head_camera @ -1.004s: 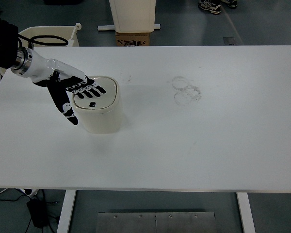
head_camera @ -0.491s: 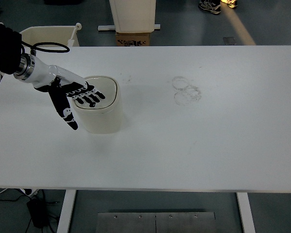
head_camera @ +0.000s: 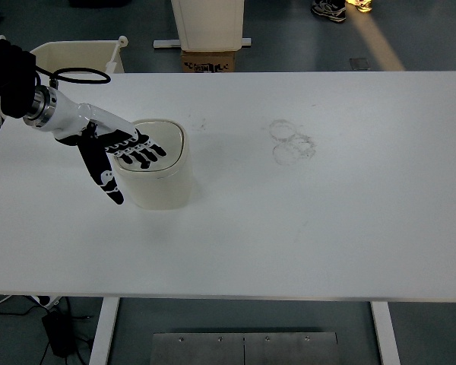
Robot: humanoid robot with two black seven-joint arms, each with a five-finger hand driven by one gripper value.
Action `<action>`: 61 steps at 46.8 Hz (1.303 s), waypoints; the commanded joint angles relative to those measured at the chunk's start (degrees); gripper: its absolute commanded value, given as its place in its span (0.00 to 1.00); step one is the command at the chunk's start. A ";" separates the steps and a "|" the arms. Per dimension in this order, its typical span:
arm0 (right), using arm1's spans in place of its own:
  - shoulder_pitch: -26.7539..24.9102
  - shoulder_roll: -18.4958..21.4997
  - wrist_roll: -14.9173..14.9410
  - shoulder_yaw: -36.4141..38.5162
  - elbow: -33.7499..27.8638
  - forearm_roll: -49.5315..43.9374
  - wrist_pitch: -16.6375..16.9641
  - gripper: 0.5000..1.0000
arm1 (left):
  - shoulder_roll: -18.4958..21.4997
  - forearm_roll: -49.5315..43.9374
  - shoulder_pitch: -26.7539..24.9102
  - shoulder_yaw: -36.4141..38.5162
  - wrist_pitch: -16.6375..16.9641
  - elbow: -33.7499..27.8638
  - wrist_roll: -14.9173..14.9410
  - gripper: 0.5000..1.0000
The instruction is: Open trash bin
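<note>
Head view, cream rounded trash bin point(head_camera: 161, 176), lid shut, upright

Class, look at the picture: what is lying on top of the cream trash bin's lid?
The left hand lies flat over the trash bin lid, fingers spread across it, thumb hanging beside the bin's left wall. Whatever lies beneath the fingers is hidden.

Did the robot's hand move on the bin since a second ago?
Only a little. The left hand slid slightly lower, fingers flat and spread on the trash bin's lid. It grasped nothing. The lid is shut as before, and the bin hasn't moved.
</note>
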 commanded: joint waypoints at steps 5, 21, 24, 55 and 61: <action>0.00 0.00 0.00 0.00 0.00 0.07 0.01 0.98 | 0.09 0.00 -0.48 -0.08 -0.01 0.68 0.00 1.00; 0.00 0.00 0.09 -0.09 0.00 -0.01 0.01 0.98 | 0.26 -0.88 -1.01 -2.01 -0.01 4.11 -0.09 1.00; 0.00 0.00 0.09 -0.17 0.00 -0.10 0.01 0.98 | 0.26 -0.88 -0.92 -3.94 -0.01 5.16 -0.09 1.00; -0.09 0.00 0.18 0.00 0.00 0.08 0.01 0.98 | -6.94 -7.82 -0.75 -19.24 -0.01 26.16 -0.09 1.00; -0.09 0.00 0.09 0.00 0.00 0.08 0.01 0.98 | -9.40 -11.33 -0.22 -19.59 -0.01 31.44 -0.35 1.00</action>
